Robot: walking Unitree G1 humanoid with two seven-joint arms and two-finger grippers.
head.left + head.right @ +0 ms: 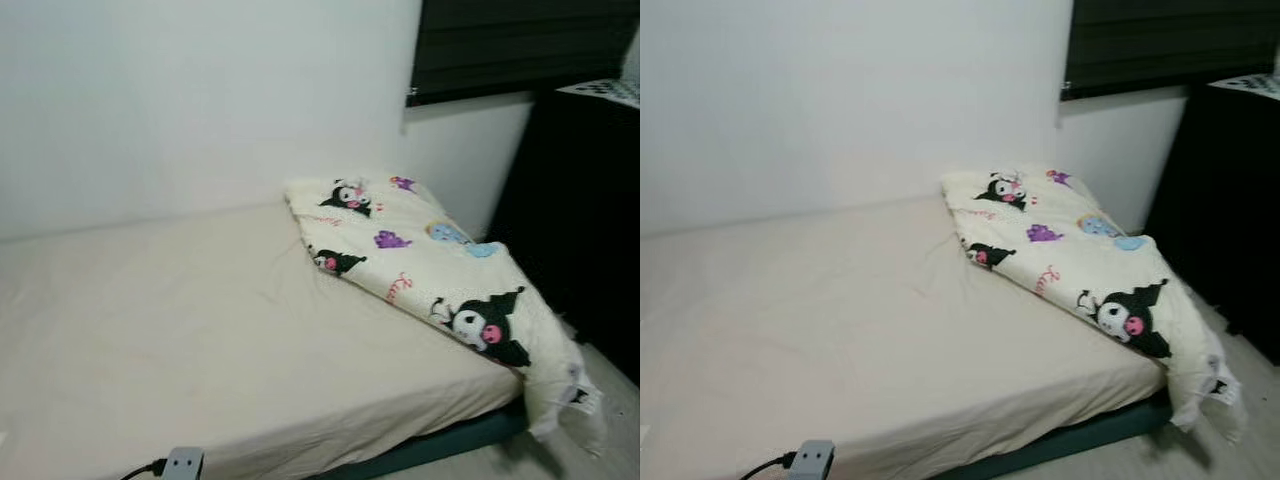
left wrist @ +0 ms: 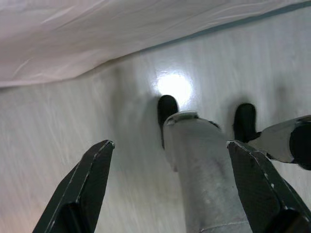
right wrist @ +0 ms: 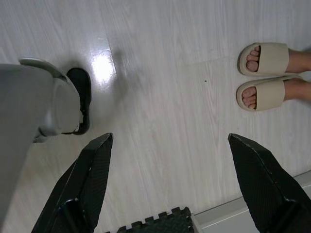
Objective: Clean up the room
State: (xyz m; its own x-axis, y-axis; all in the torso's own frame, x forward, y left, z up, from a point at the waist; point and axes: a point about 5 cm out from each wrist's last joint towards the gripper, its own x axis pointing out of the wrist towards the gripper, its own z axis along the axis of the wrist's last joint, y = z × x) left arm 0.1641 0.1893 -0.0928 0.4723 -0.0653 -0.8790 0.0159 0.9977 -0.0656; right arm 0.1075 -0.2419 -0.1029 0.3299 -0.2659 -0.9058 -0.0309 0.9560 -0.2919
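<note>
A cream blanket (image 1: 430, 260) printed with cartoon characters lies folded along the right end of a bed (image 1: 190, 340); one corner hangs over the bed's foot toward the floor. The bed has a plain cream sheet and stands against a white wall. My left gripper (image 2: 170, 189) hangs open over the pale floor beside the bed's edge, with my own leg and black feet below it. My right gripper (image 3: 170, 184) hangs open above the floor too, with nothing between its fingers.
A grey plug adapter (image 1: 183, 464) with a black cable lies on the bed's near edge. A dark cabinet (image 1: 580, 210) stands right of the bed, under a dark window blind (image 1: 520, 45). A person's feet in beige slippers (image 3: 265, 73) stand on the floor to my right.
</note>
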